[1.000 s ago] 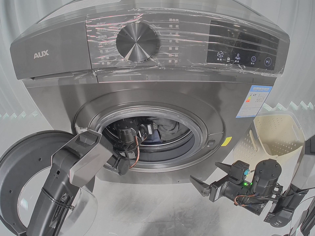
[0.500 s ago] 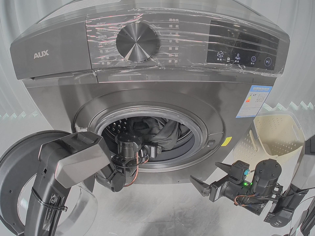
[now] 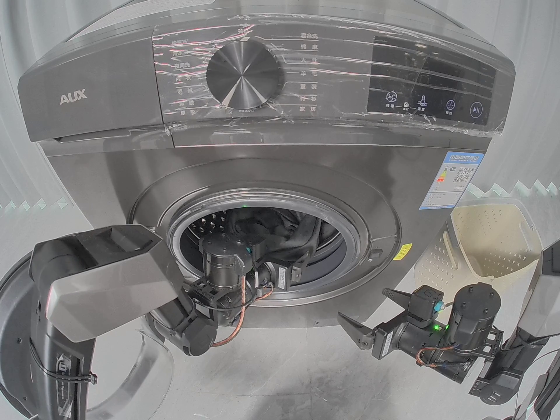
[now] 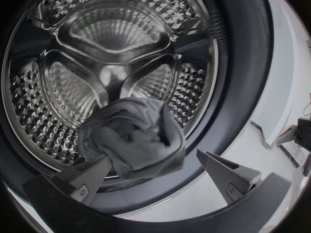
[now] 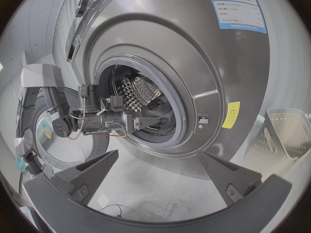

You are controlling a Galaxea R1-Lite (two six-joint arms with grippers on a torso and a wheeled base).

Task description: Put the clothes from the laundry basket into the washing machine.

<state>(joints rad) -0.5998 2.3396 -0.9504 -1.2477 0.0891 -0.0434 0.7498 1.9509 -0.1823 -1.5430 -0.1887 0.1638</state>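
Left end effector (image 4: pixel 153 155) spread; one finger touches garment (image 4: pixel 136 139) heaped at drum (image 4: pixel 110 33) front lip. Risk: cloth snags that finger, drags out over seal (image 4: pixel 246 49).

Head camera: mounted high, facing forward and down, close to the grey metal front-loading washing machine (image 3: pixel 262 164).

Left wrist camera: seated behind the left gripper (image 4: pixel 153 155), sighting along its fingers into the perforated steel drum (image 4: pixel 107 49), very near.

Right wrist camera: seated behind the right gripper (image 5: pixel 156 152), farther back, facing the machine's front obliquely.

Shared: the round door opening (image 3: pixel 347 226) appears in all three views. The cream perforated plastic laundry basket (image 3: pixel 496 234), beside the right gripper, appears in the head and right wrist views.
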